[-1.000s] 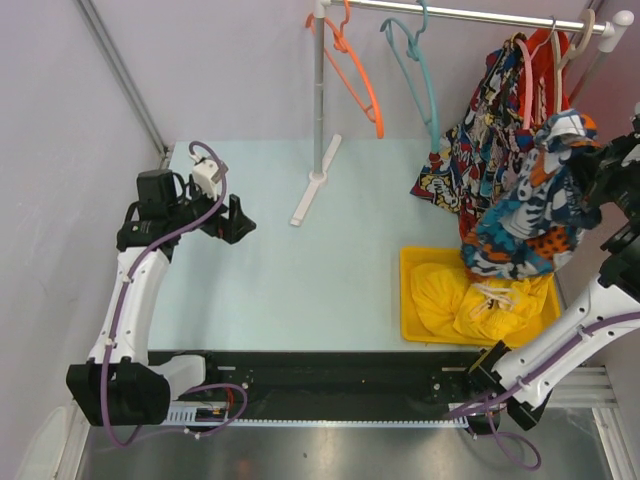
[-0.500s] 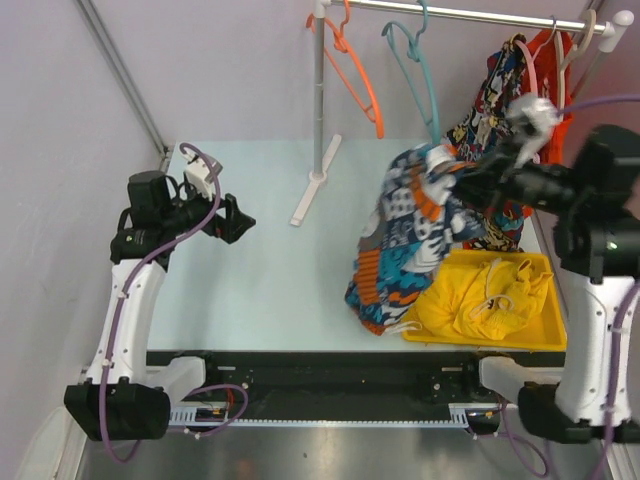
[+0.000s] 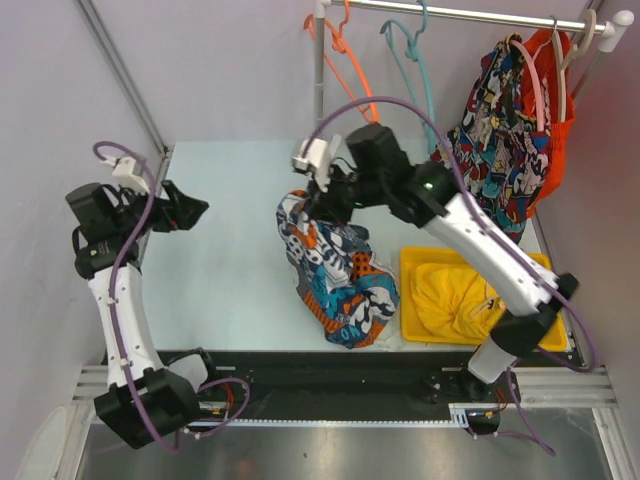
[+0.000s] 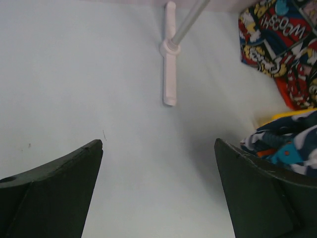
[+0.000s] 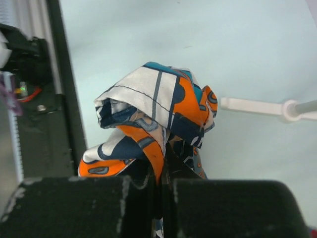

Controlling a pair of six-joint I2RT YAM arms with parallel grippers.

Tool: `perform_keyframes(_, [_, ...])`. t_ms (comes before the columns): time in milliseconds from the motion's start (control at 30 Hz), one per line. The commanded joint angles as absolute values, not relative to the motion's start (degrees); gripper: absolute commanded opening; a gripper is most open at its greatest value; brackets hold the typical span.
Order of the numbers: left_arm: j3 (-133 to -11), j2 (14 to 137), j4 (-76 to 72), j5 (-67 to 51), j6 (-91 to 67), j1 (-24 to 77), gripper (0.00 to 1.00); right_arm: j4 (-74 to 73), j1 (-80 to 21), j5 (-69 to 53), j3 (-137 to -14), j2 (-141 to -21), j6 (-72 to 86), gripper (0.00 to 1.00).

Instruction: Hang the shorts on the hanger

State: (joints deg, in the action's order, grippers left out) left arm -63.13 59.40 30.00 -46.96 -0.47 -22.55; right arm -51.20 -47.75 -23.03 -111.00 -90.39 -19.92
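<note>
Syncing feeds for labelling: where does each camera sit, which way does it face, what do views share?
Top external: above, behind the bases, looking down on the pale table; both arms show.
Left wrist: on the left gripper, facing along the table to the white rack foot; open black fingers show.
Right wrist: on the right gripper, facing down; shut fingers pinch the navy, teal, orange and white print shorts.
Shared: shorts in all; rack foot in both wrists.
</note>
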Motion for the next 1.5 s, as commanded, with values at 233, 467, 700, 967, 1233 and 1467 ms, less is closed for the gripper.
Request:
perform_keyframes(233, [-66.18, 57.93, 34.26, -52.83, 1.91, -31.29, 1.0, -58.23, -57.13, -14.14, -149.02, -123.74, -21.19, 0.82])
perform_keyframes(467, [-65.56, 59.06, 33.75, -59.15, 11.4, -28.5, 1.0, -58.71, -54.24, -13.44, -127.58, -104.62, -19.95, 1.0])
perform_keyframes(700, [-68.47, 66.43, 40.08, -38.36, 26.27, 3.74, 0.99, -56.52, -53.09, -15.38, -103.83, -80.53, -19.43, 1.0])
perform_keyframes(967, [-75.74, 84.62, 45.53, -18.55, 44.29, 37.95, 0.95, -53.96, -38.07, -25.39, -91.15, -59.96, -9.32, 1.0])
perform_keyframes(1233, [-95.76, 108.44, 43.51, -15.56, 45.7, 49.65, 0.94, -53.88, -29.88, -28.3, -88.33, -54.76, -7.91, 1.0])
perform_keyframes(1467, [-105.2, 122.25, 44.03, -11.61, 49.39, 54.05, 0.93, -53.52, -28.74, -26.37, -87.71, -53.35, -8.17, 1.0])
